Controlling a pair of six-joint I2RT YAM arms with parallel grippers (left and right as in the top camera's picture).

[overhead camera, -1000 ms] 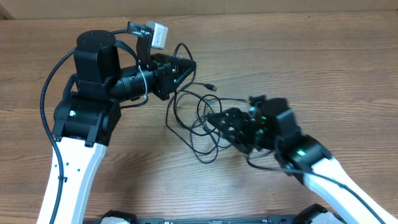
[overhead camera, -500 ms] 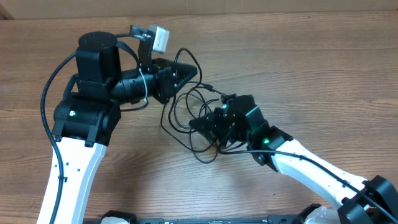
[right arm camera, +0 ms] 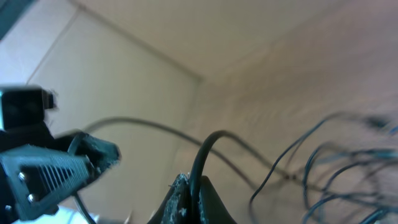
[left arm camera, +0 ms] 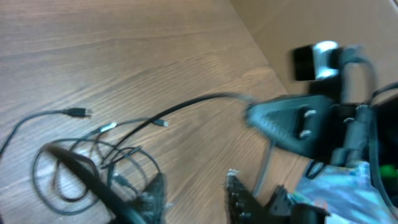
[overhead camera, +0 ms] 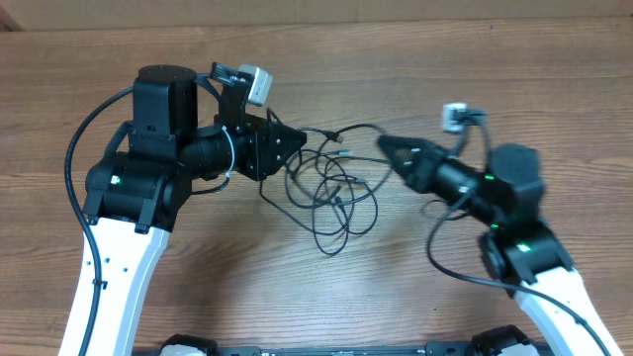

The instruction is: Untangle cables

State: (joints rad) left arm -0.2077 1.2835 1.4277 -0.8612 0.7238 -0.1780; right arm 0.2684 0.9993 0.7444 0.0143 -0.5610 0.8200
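Grips one strand of the cables [overhead camera: 331, 193] with the right gripper [overhead camera: 384, 143], fingers [right arm camera: 181, 198] clenched on it, the cord arcing up out of the tips and running off down into the tangle. Points the two grippers at each other above the middle of the desk [overhead camera: 514, 89], tips near but apart, the held strand arcing down into the tangle. Shows the left fingers [left arm camera: 239, 198] released, a gap between them and nothing plainly clamped there, though a dark blurred strand passes close beside one of them. Has the rest of the tangle lying in loose overlapping loops on the wood at mid-desk, just below and between both grippers, with a small silver plug tip [overhead camera: 341, 148] free on the side of the bunch toward the far edge
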